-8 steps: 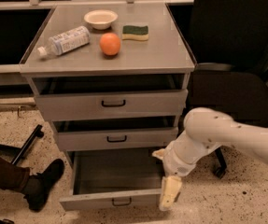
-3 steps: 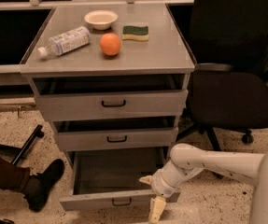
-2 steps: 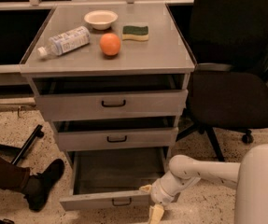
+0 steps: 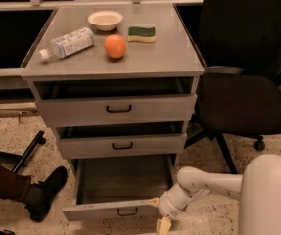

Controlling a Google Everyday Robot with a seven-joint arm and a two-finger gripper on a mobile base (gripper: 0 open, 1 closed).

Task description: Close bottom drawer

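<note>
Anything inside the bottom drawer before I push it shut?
The visible floor of the bottom drawer looks bare. Its rear part lies hidden under the middle drawer, so I cannot vouch for that. The gripper sits at the drawer's front right corner.

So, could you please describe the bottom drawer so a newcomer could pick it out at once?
Find the grey cabinet beside the black chair; the bottom drawer is the lowest of its three. It alone is pulled far out, showing its inside, and the gripper sits at the chair-side corner of its front.
</note>
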